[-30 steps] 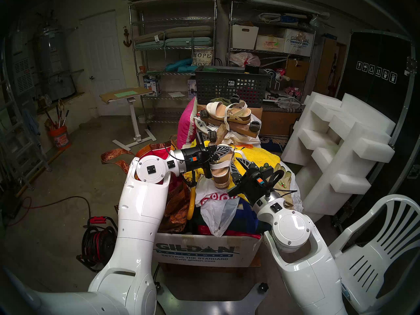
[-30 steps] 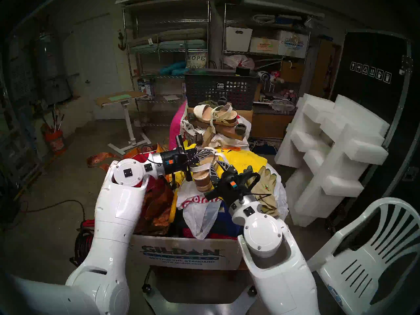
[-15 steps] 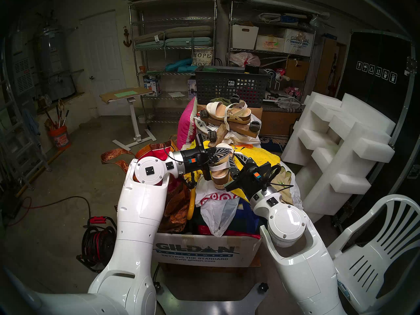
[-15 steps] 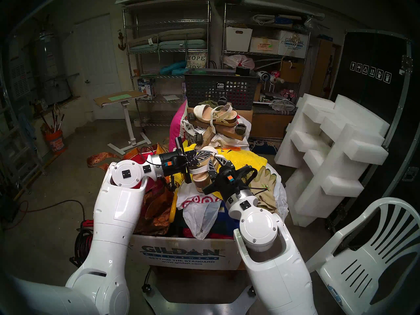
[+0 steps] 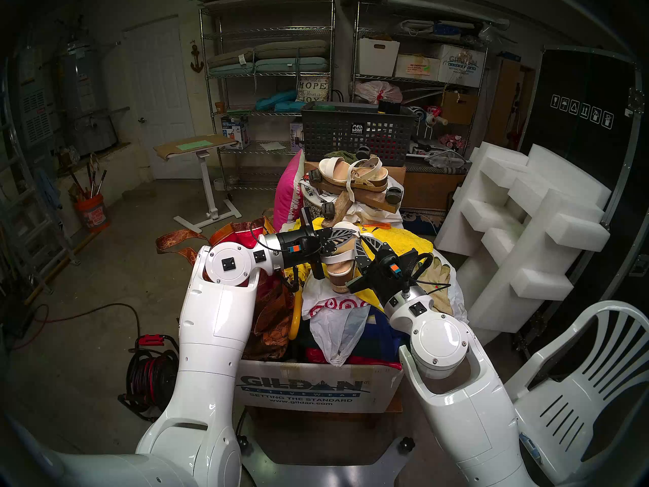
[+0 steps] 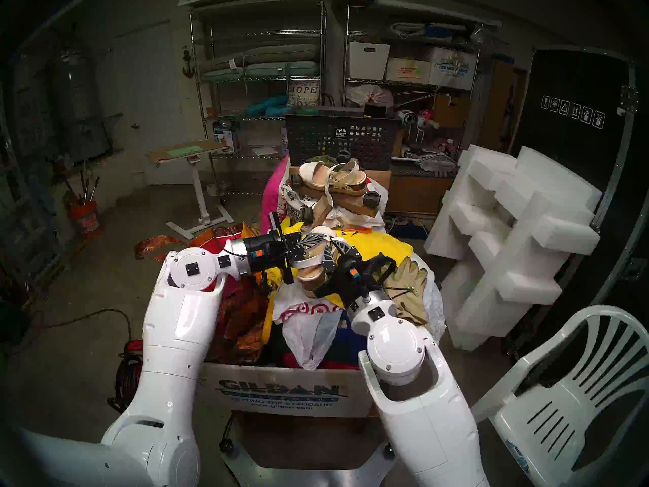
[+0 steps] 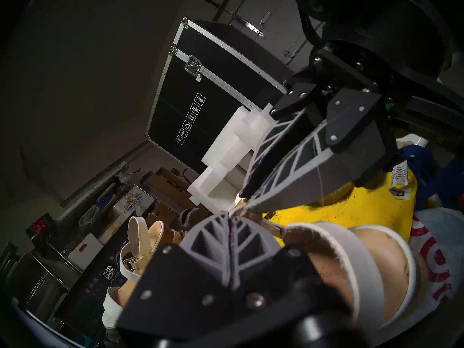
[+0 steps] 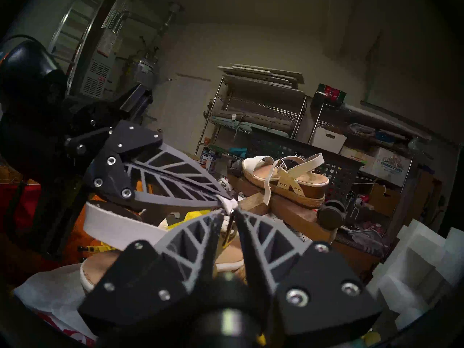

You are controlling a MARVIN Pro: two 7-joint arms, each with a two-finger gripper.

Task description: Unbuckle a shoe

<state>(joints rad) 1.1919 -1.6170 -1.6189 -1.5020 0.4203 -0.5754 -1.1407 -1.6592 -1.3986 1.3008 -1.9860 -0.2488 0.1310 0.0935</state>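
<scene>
Here, from the head view, the wedge sandal [image 5: 340, 265] sits atop the clothes heap in the cardboard box [image 5: 309, 388], mid-scene, both arms meeting at it, likely so one steadies while the other works the buckle. In the left wrist view, the left claw [image 7: 229, 215] is pressed together, pinching the thin ankle strap [image 7: 238, 210]. In the right wrist view, the right claw [image 8: 229, 218] is narrowly spread around the buckle [image 8: 229, 229]; whether it grips is unclear.
</scene>
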